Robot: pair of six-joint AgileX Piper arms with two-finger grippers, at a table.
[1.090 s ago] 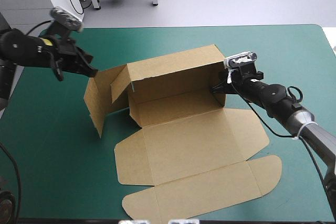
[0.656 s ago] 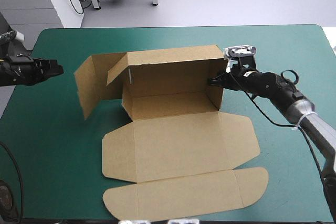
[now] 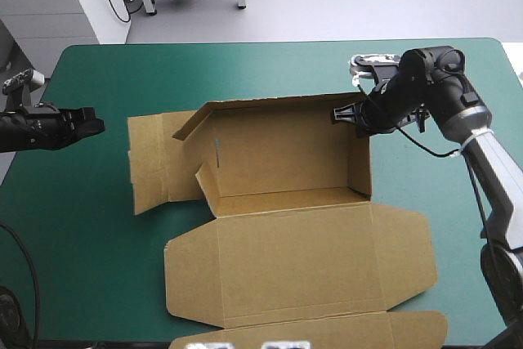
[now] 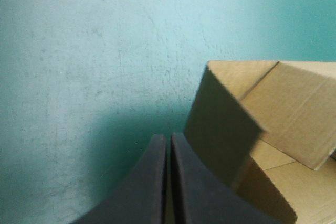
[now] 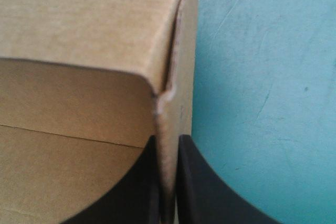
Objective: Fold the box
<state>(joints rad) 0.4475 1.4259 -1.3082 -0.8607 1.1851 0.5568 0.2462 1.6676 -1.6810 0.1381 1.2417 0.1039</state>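
**Box half-raised, right pincer gripping its far corner**

Nearest me, the box [image 3: 298,263] is lying with its lid spread flat on the teal-green counter [image 3: 82,267], its front flap reaching the near edge. Behind the lid, the back wall and right wall are standing up, while the left wall is leaning open toward the left. The left pincer [image 3: 91,124] is hanging by the counter's left edge, apart from the box, its fingers [image 4: 152,182] pressed together on nothing. Farther back, the right pincer [image 3: 350,114] is clamping the top of the right wall at the box's far right corner, one black finger on each side of the board.
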